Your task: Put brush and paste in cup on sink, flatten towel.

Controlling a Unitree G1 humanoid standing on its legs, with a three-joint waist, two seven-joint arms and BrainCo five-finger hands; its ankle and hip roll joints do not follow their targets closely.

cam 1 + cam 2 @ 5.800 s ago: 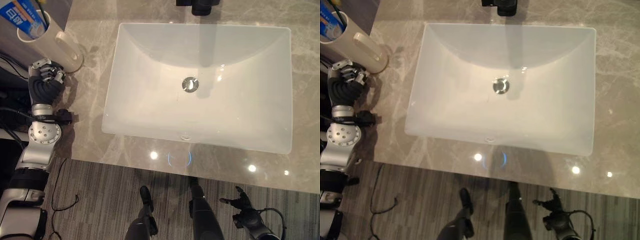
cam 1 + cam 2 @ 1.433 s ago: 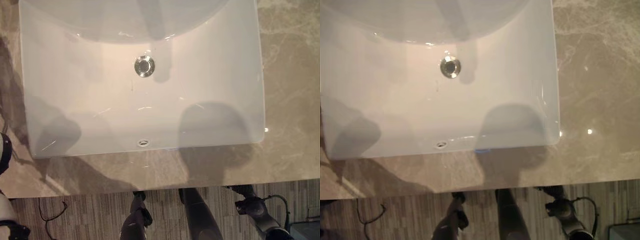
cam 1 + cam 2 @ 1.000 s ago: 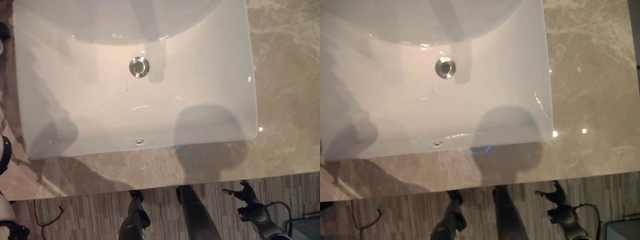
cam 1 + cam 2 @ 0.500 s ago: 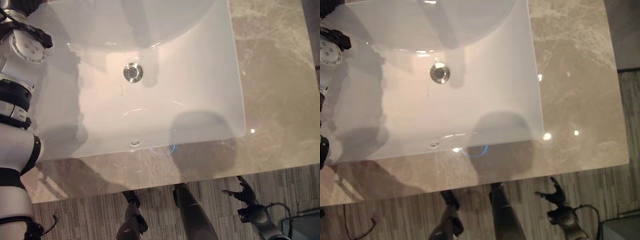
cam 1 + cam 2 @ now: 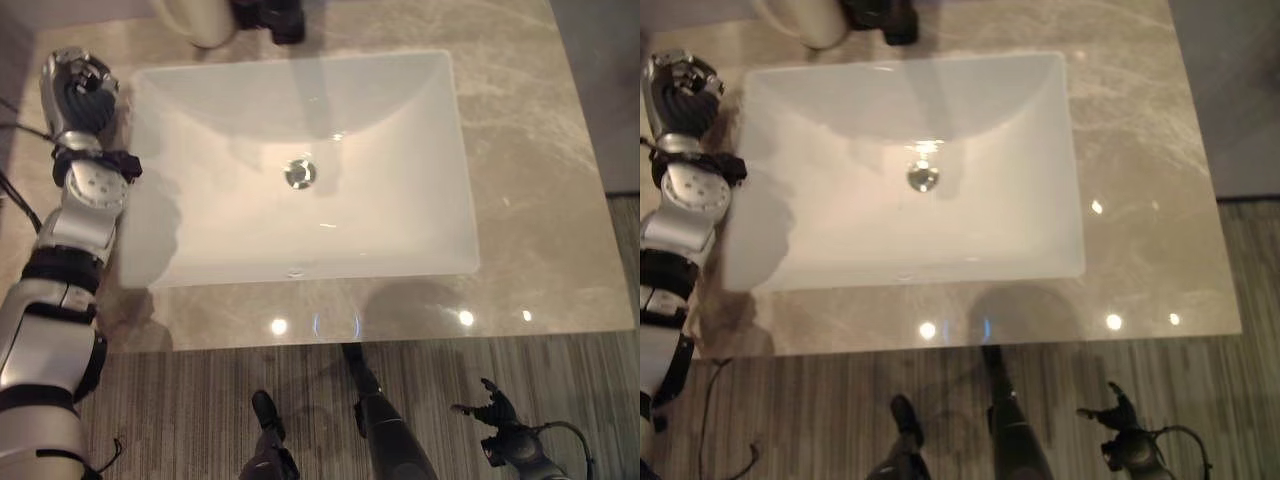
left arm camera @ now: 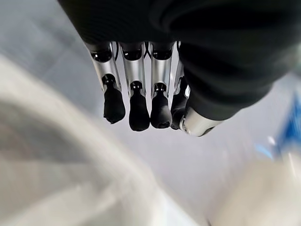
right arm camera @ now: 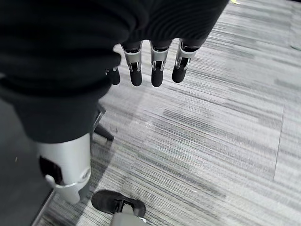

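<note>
- The left hand (image 5: 78,82) hangs over the counter's left edge, beside the sink (image 5: 440,150), fingers curled nearly closed, holding nothing.
- The cup (image 5: 198,18) stands at the back, beside the dark tap (image 5: 270,15).
- No towel visible; finding it seems next.
- The right hand (image 5: 497,412) dangles low over the floor, relaxed, empty.
</note>
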